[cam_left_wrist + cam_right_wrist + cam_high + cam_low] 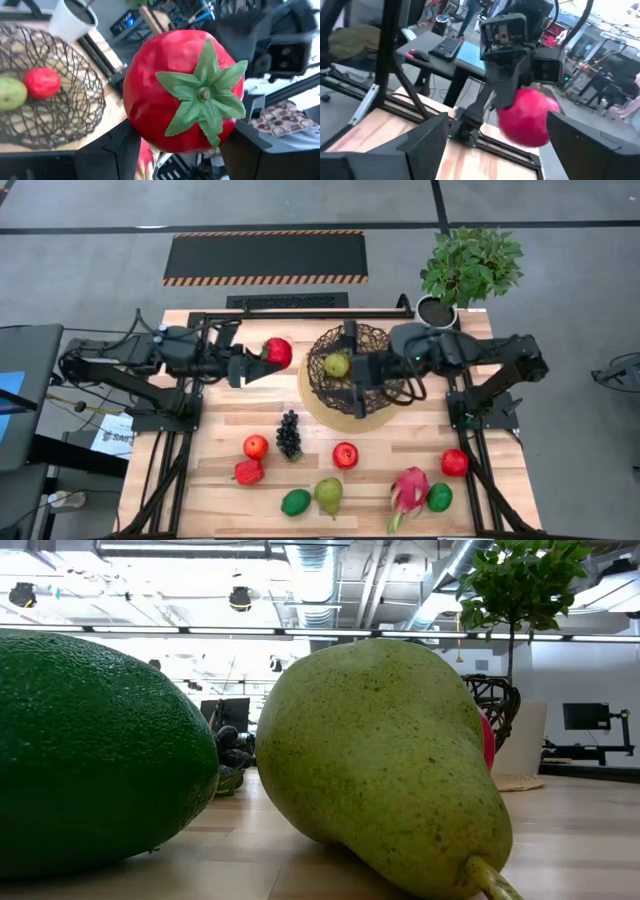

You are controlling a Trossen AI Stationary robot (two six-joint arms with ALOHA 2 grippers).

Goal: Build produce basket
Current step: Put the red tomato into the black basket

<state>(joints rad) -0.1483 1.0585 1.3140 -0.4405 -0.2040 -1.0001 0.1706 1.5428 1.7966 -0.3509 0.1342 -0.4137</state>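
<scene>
The basket [350, 370] is a dark wire bowl on a tan disc, standing at the table's far middle. A green pear [336, 364] lies inside it, and the left wrist view shows a red fruit [42, 82] beside the pear [10, 93]. My left gripper [262, 358] is just left of the basket's rim, shut on a red fruit with a green leafy cap [278, 352]. My right gripper [354, 383] hovers over the basket, open and holding nothing [502, 150]. More produce lies along the near half of the table. My left gripper [185, 147] pinches the red fruit [182, 90] between its two fingers, one on each of its opposite sides [135, 125]. The fingers come level from the table's left. The fruit is lifted clear of the table, its green cap [205, 95] turned toward the wrist camera.
On the near table lie a dark grape bunch [289, 434], red apples [256, 446] [345, 454] [454, 462], another red fruit [248, 471], green limes [295, 502] [439, 497], a pear [329, 494] and a pink dragon fruit [408, 490]. A potted plant [470, 268] stands at the far right corner.
</scene>
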